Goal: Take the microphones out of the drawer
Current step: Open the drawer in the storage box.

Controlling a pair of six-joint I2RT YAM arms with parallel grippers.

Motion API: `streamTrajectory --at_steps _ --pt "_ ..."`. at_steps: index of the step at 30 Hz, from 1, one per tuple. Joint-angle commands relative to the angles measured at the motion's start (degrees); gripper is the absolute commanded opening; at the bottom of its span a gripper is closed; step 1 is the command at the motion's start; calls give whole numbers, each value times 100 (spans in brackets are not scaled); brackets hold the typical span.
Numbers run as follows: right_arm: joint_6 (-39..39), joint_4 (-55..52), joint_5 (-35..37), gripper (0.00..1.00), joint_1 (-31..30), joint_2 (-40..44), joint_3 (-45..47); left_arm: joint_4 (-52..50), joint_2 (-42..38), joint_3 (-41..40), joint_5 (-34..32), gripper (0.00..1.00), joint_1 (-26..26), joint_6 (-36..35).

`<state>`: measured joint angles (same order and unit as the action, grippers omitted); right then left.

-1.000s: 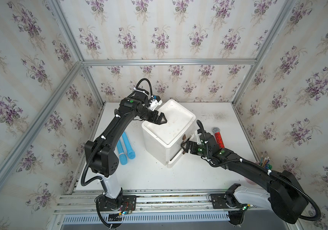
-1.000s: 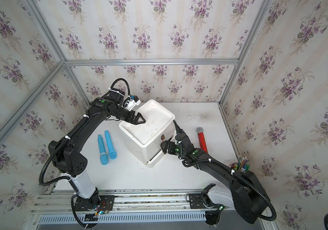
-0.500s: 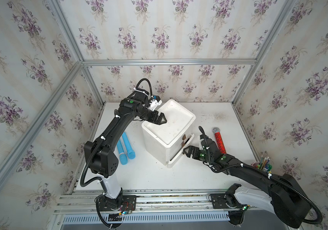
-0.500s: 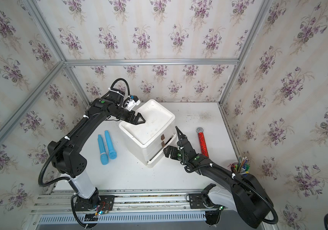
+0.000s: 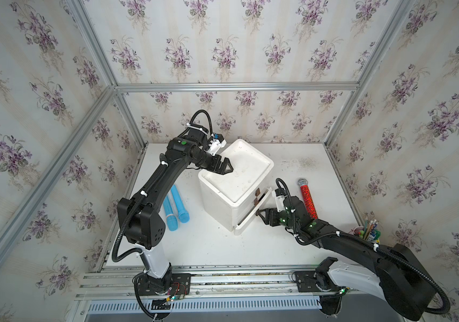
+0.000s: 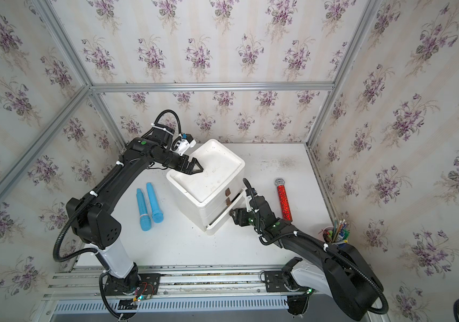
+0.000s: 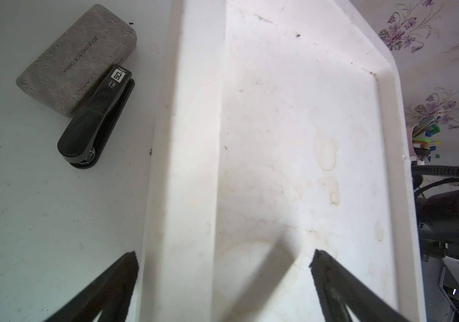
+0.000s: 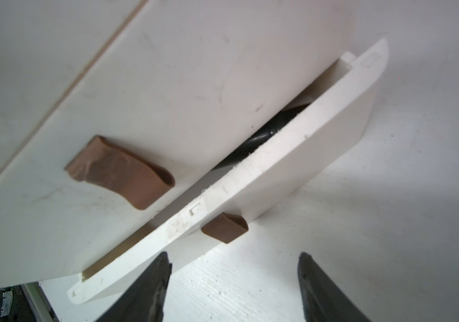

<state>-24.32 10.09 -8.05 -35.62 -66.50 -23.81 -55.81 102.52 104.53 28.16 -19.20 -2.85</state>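
1. White drawer unit (image 8: 194,69) fills the upper part, seen at a tilt.
2. Lower drawer (image 8: 292,167) sits partly pulled out, with a gap open along its top edge.
3. Dark rounded object (image 8: 264,133) lies in the gap, mostly hidden.
4. Brown tab handle (image 8: 224,227) on the lower drawer front; second brown tab (image 8: 122,172) on the front above.
5. Right tool (image 8: 233,259) has its jaws spread, tips just short of the lower handle and not touching it, over the white worktop (image 8: 390,223).
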Motion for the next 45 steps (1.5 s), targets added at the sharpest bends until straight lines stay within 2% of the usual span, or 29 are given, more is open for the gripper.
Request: streamTrajectory --at_steps 1,4,13,20,27,28,31,32,36,39,43,45 --pt "420 567 -147 65 -7 -186 29 -143 -22 -36 22 99 4 -15" --pt "521 848 -245 52 -11 -347 123 -146 -29 -47 21 99 24 -17" --pt "798 1525 -601 53 -13 -542 380 -139 -94 -101 28 99 57 -31" --pt "883 1645 -559 55 -7 -884 360 -132 -143 -118 29 99 57 -47" --pt "875 2009 -606 51 -7 -1154 439 -116 -126 -139 54 99 58 -33" --pt "884 2028 -613 49 -10 -1183 439 -120 -131 -143 53 99 57 -31" --pt "918 2131 -590 29 -15 -1253 424 -115 -144 -143 55 99 59 -41" --pt "936 2137 -586 26 -7 -1288 401 -116 -142 -139 52 99 57 -40" --pt "1023 2086 -662 24 -8 -1464 270 -121 -127 -152 67 99 59 -32" --pt "1028 2032 -647 10 -9 -1524 236 -115 -117 -143 84 99 57 -31" --pt "943 2033 -569 8 -11 -1433 352 -114 -118 -142 89 99 61 -31" --pt "887 2014 -520 3 -8 -1332 423 -105 -120 -142 96 99 57 -31"
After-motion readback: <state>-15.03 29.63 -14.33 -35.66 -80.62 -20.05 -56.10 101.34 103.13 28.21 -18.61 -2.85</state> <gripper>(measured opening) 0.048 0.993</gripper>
